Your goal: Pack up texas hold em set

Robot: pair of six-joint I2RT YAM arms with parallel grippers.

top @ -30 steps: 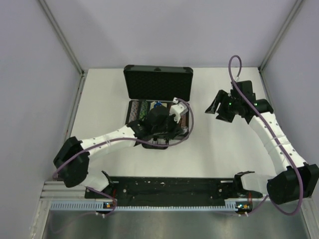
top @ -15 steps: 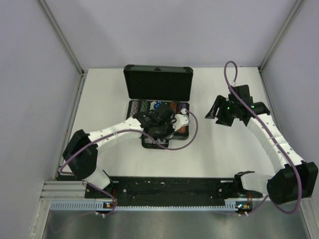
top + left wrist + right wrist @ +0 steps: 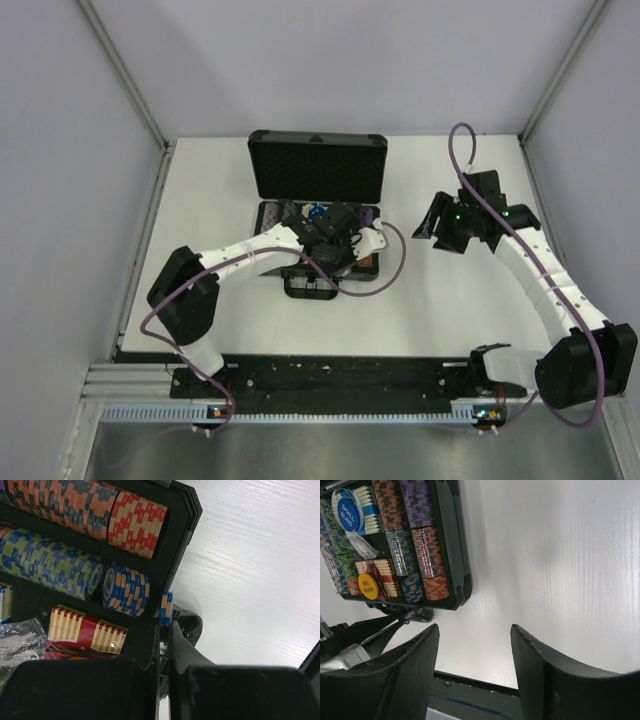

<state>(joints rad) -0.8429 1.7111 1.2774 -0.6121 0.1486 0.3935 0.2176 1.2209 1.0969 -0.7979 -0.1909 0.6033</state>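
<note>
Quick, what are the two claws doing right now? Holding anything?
Left claw: closed, pinching a blue-and-tan chip by the edge of the case.
Right claw: open, holding nothing.

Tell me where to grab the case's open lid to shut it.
Pinch the black hard case's raised lid on its free far rim near the right corner, coming from the right with the open right claw; the left arm crowds the chip tray.
</note>
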